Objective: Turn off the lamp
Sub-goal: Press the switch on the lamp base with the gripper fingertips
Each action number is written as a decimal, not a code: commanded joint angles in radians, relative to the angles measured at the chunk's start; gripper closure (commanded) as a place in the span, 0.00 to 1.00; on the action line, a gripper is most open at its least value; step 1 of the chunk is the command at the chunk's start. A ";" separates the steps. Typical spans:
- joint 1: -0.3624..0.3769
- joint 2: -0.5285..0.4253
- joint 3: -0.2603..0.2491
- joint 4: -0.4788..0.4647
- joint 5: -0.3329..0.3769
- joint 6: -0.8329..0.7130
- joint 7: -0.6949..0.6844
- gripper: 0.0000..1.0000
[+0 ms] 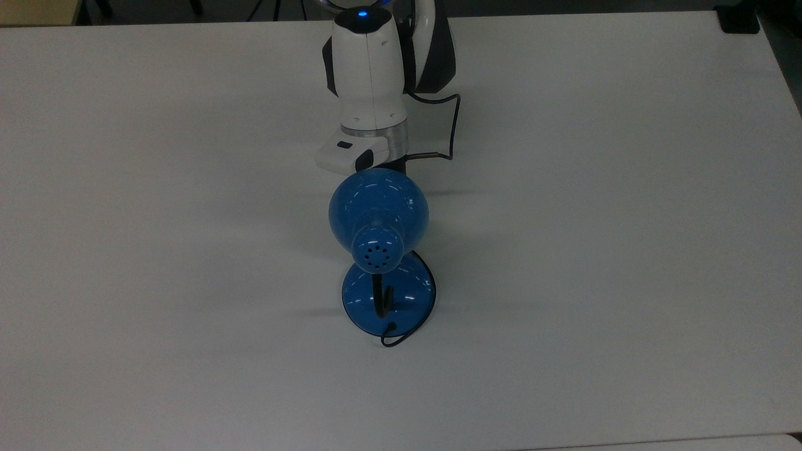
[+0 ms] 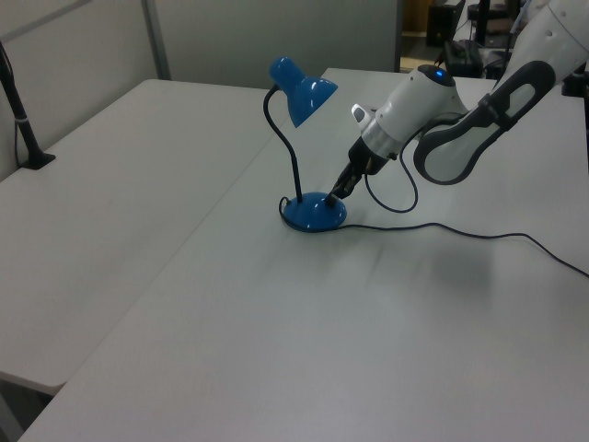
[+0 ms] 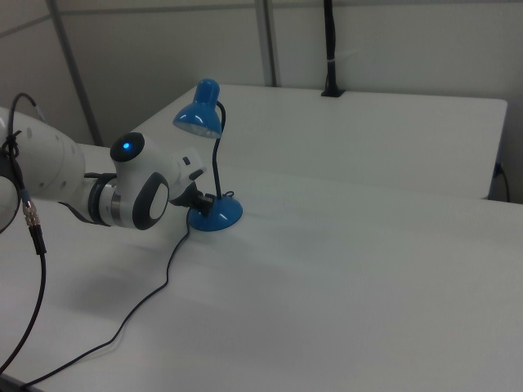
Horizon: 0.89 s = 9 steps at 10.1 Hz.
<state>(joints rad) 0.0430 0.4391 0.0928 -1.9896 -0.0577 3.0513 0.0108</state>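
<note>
The blue lamp (image 1: 379, 210) stands mid-table, its bell shade (image 2: 302, 87) on a black gooseneck above the round base (image 2: 313, 214). No glow comes from the shade and no bright patch lies on the table. My gripper (image 2: 338, 192) reaches down at a slant, its dark fingertips shut together and resting on the base's rim on the left view's right. In the right view the gripper (image 3: 203, 198) meets the base (image 3: 219, 214) from the right view's left. In the top view the shade hides the fingertips, and the white wrist (image 1: 369, 75) is just beyond it.
A thin black cord (image 2: 442, 228) runs from the lamp's base across the white table (image 1: 595, 250) toward the left view's right edge. A black clamp post (image 2: 20, 110) stands at the neighbouring table's far left edge. A seam separates the two tables.
</note>
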 commanded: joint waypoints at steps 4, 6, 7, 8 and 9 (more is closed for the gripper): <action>0.008 -0.006 -0.004 -0.055 -0.007 0.001 0.001 1.00; 0.009 -0.090 -0.004 -0.046 -0.005 -0.157 0.041 1.00; 0.012 -0.130 -0.004 -0.046 -0.005 -0.249 0.043 1.00; 0.012 -0.173 -0.004 -0.044 -0.005 -0.350 0.054 1.00; 0.012 -0.219 -0.004 -0.037 -0.007 -0.456 0.054 1.00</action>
<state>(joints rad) 0.0445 0.3338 0.0929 -2.0029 -0.0576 2.7746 0.0322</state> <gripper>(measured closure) 0.991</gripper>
